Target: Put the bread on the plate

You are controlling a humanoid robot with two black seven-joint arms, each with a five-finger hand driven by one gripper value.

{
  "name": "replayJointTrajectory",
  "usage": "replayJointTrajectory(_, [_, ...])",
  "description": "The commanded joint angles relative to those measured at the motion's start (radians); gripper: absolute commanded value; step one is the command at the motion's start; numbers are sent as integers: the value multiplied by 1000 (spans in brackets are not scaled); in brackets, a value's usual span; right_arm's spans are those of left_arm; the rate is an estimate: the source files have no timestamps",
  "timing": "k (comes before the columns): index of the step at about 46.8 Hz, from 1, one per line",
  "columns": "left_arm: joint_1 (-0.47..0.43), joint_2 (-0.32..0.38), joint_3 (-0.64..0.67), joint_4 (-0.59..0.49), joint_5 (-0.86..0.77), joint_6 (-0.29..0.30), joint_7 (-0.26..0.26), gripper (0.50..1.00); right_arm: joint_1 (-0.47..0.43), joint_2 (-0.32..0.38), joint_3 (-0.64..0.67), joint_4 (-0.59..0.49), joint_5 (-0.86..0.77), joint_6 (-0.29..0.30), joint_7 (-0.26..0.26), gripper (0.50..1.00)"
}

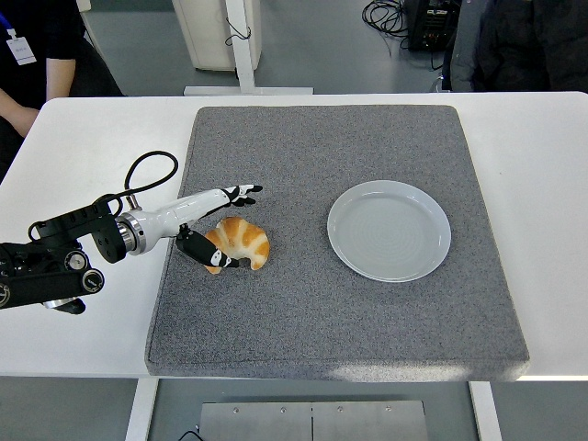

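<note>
Left hand [219, 228] at the croissant [239, 243] | fingers [241, 192] spread over it, thumb against its near-left end, not clamped | croissant on grey mat [303, 322], well left of empty plate [390, 230] | risk: I close with thumb low, bread rolls or skids away instead of lifting | right arm unseen

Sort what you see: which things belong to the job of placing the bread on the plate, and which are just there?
Belong to the job: croissant, plate, left hand reaching around the croissant.
Just there: grey mat, white table, person at the far-left corner.
</note>
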Motion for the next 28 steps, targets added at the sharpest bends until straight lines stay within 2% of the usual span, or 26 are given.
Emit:
replayJointTrajectory(1, [9,-17,0,20,0,5,0,898,1,0,1,0,0,0,0,1000])
replayJointTrajectory(15, [20,-31,2,34,-1,9,6,754,-1,0,1,0,0,0,0,1000])
replayJointTrajectory(22, [5,-26,2,34,0,9,6,630,-1,0,1,0,0,0,0,1000])
replayJointTrajectory(27, [-8,-22,0,34,2,9,6,509,-1,0,1,0,0,0,0,1000])
replayJointTrajectory(28, [-12,-20,2,34,2,9,6,500,1,0,1,0,0,0,0,1000])
